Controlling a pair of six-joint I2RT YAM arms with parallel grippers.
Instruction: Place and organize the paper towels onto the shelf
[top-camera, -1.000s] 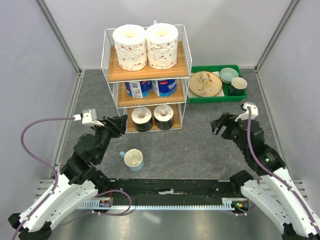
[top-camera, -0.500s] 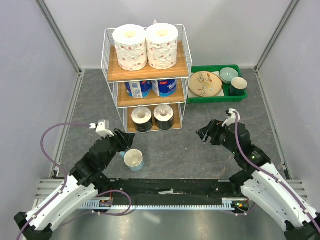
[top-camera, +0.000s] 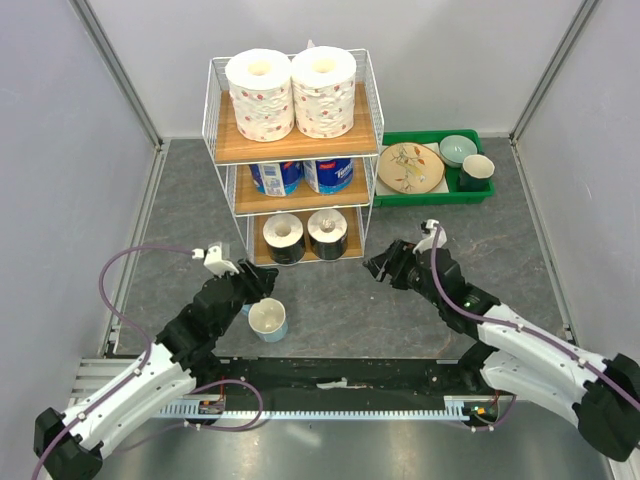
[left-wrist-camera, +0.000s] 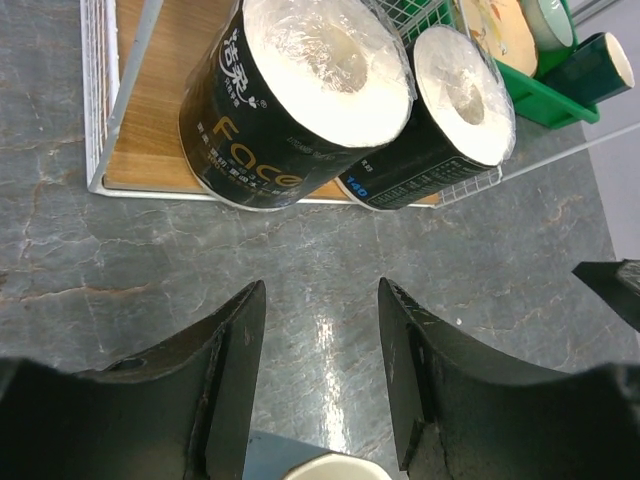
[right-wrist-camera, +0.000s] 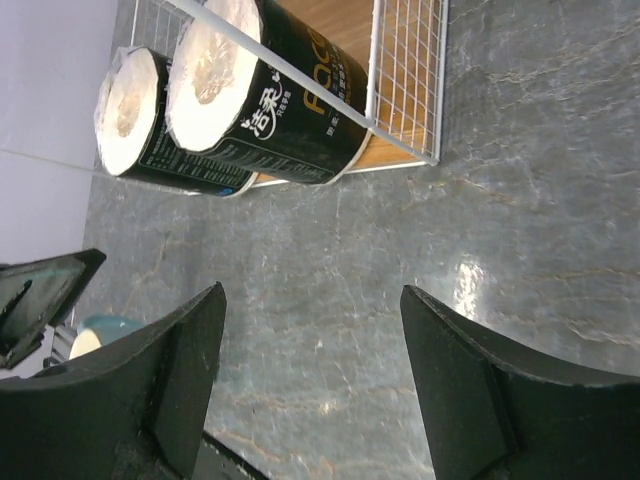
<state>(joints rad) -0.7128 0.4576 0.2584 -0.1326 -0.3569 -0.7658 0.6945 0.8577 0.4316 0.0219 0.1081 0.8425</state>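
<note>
The white wire shelf (top-camera: 292, 140) holds all the paper towels. Two large speckled rolls (top-camera: 262, 94) (top-camera: 324, 91) stand on its top board. Two blue-wrapped rolls (top-camera: 278, 177) sit on the middle board. Two dark-wrapped rolls (top-camera: 283, 238) (top-camera: 327, 233) fill the bottom board, seen close in the left wrist view (left-wrist-camera: 300, 95) (left-wrist-camera: 450, 120) and the right wrist view (right-wrist-camera: 265, 95). My left gripper (top-camera: 262, 284) (left-wrist-camera: 320, 290) hangs open and empty above the floor just in front of the bottom board. My right gripper (top-camera: 380, 268) (right-wrist-camera: 312, 292) is open and empty right of that board.
A pale cup with a blue handle (top-camera: 266, 319) stands on the floor just under my left gripper; its rim shows in the left wrist view (left-wrist-camera: 335, 466). A green tray (top-camera: 436, 196) with a plate, bowl and cup sits right of the shelf.
Both arms have drawn down and inward toward the middle of the floor, closer to the shelf's bottom tier. The right jaws have narrowed slightly. The rolls have not moved.
</note>
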